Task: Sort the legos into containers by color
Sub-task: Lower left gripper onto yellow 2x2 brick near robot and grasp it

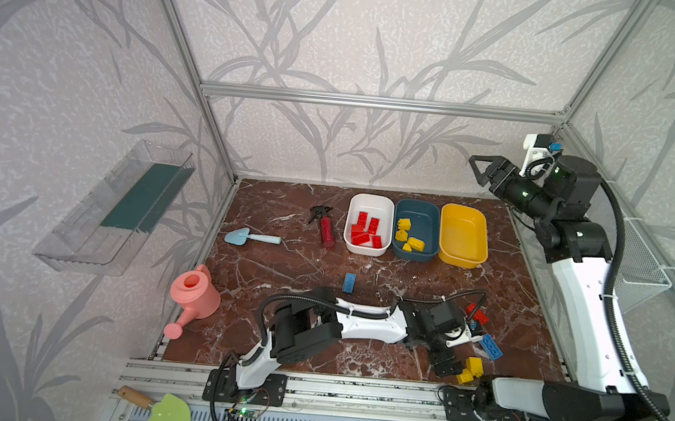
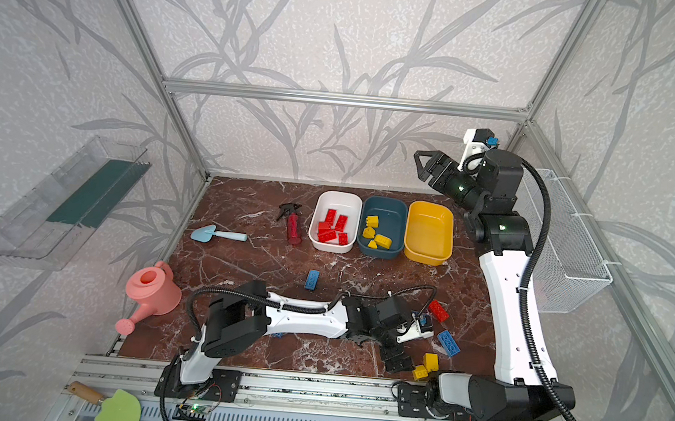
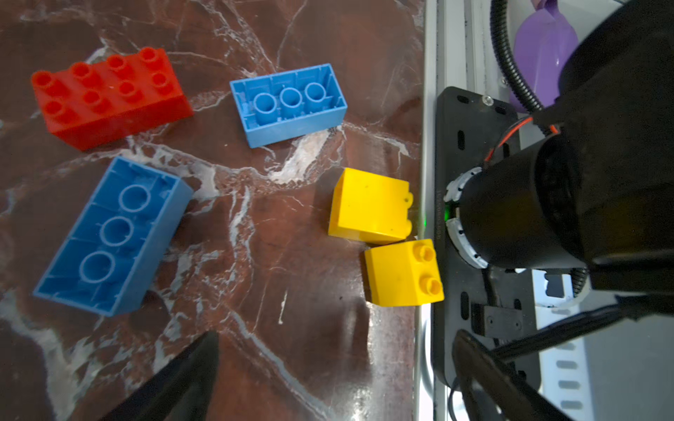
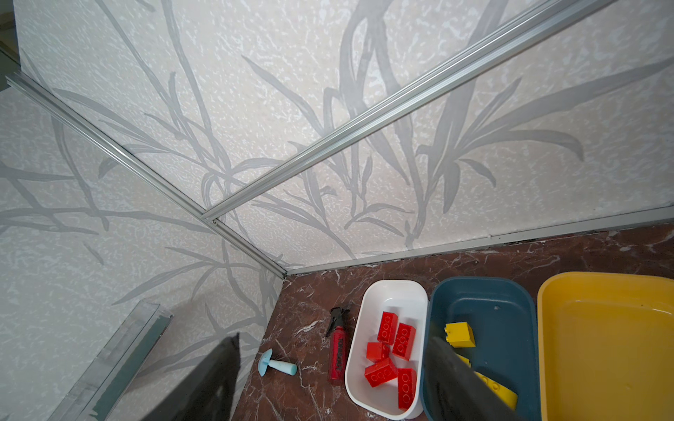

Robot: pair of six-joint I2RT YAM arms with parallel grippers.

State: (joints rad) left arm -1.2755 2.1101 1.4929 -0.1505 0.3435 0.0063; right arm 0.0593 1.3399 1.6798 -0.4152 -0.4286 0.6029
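Three containers stand in a row at the back: a white tub (image 1: 372,198) with several red legos (image 1: 365,230), a teal tub (image 1: 426,219) with several yellow legos (image 1: 408,234), and a yellow tub (image 1: 463,235) with nothing in it. On the marble lie a blue brick (image 1: 349,282), a red brick (image 3: 109,96), two upturned blue bricks (image 3: 290,104) (image 3: 113,237) and two yellow bricks (image 3: 370,206) (image 3: 403,273). My left gripper (image 3: 333,346) hovers open and empty near the yellow pair (image 1: 471,370). My right gripper (image 1: 479,169) hangs open and empty, high above the tubs.
A dark-red spray bottle (image 1: 327,231), a light-blue trowel (image 1: 252,237) and a pink watering can (image 1: 195,295) lie on the left. The right arm's base (image 3: 510,218) stands right beside the yellow pair. A clear shelf (image 1: 119,209) and a wire basket (image 1: 639,267) hang on the side walls.
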